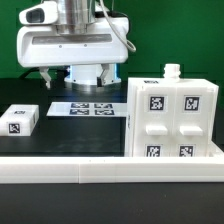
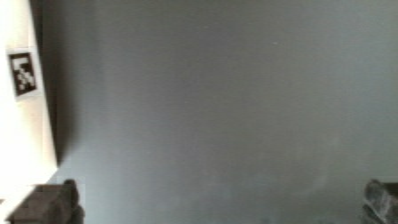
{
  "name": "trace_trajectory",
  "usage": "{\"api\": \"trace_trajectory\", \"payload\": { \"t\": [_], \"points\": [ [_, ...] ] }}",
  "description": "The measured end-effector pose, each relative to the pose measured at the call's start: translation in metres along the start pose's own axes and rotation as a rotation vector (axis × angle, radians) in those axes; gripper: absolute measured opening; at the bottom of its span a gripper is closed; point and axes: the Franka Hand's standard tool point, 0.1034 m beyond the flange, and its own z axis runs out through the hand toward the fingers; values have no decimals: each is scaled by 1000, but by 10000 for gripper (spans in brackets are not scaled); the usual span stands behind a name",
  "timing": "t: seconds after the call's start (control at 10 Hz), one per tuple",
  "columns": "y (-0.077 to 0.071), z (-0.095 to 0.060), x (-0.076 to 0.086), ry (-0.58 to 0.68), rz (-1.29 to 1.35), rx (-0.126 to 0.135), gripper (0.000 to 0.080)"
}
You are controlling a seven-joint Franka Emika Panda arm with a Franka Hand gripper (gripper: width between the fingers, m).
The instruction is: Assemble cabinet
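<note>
The cabinet (image 1: 170, 120) is a large white box with several black-and-white tags on its front. It stands upright on the dark table at the exterior view's right, with a small white knob on top. My gripper (image 1: 84, 78) hangs over the back of the table, above the marker board (image 1: 88, 107) and to the left of the cabinet, apart from it. In the wrist view the gripper (image 2: 214, 200) is open, and only bare dark table lies between the two dark fingertips (image 2: 45, 205). A white tagged edge (image 2: 22, 80) shows at the side; I cannot tell which part it is.
A small flat white tagged block (image 1: 20, 120) lies at the exterior view's left. A long white rail (image 1: 110, 170) runs across the front of the table. The arm's white body (image 1: 75, 45) fills the upper middle, before a green backdrop.
</note>
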Motion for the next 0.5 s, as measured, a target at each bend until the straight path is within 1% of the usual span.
{"api": "trace_trajectory", "payload": {
  "t": [0.1, 0.2, 0.3, 0.4, 0.5],
  "points": [
    [6, 0, -1, 0, 0, -1, 797],
    [17, 1, -3, 0, -7, -5, 797],
    [39, 8, -5, 11, -33, -22, 797],
    [57, 14, -10, 12, -17, -35, 797],
    [69, 17, -13, 20, -1, -49, 797]
  ]
}}
